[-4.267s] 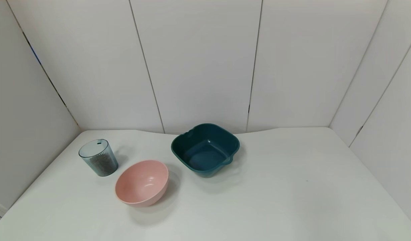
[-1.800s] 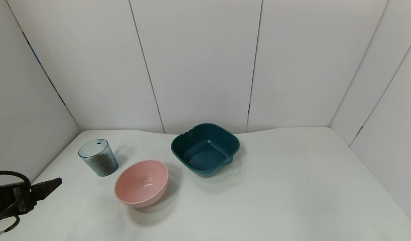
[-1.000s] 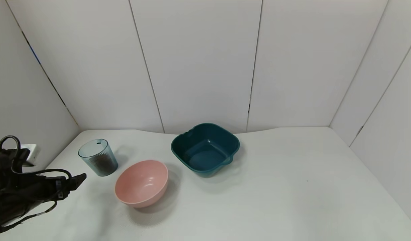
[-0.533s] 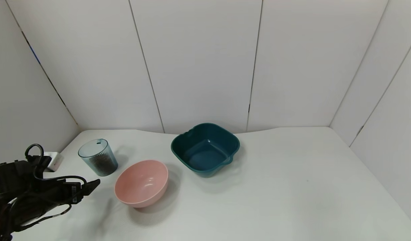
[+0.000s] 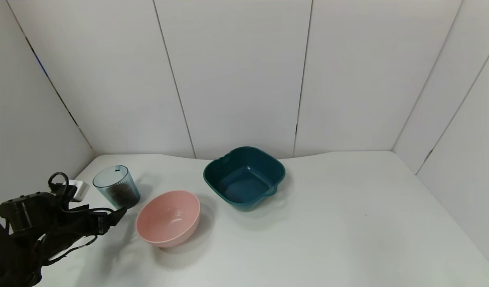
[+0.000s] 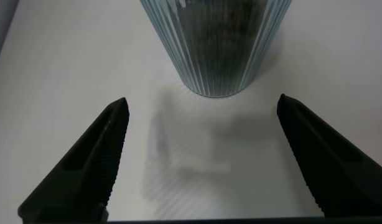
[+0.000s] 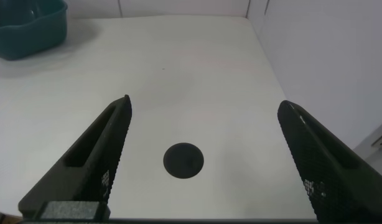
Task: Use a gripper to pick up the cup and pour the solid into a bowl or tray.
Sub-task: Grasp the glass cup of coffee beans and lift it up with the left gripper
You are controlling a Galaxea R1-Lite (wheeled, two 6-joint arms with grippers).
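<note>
At tabletop point(image 5: 328, 223) 9 o'clock: cup point(image 5: 117, 187) upright, the solid point(image 5: 119, 194) filling its lower part. Pink bowl point(image 5: 168, 217) just beside at its 4 o'clock, teal basin point(image 5: 244, 177) farther right; neither holds anything. Left gripper point(image 6: 200, 134) short of cup, fingers point(image 6: 85, 168) wide, not touching. Right gripper point(image 7: 203, 155) fingers wide over bare tabletop near right edge.

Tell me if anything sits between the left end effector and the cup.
Nothing visible does. In the left wrist view the left end effector is open with the cup straight ahead, and only bare table lies between. The pink bowl sits off to the side of that path.
</note>
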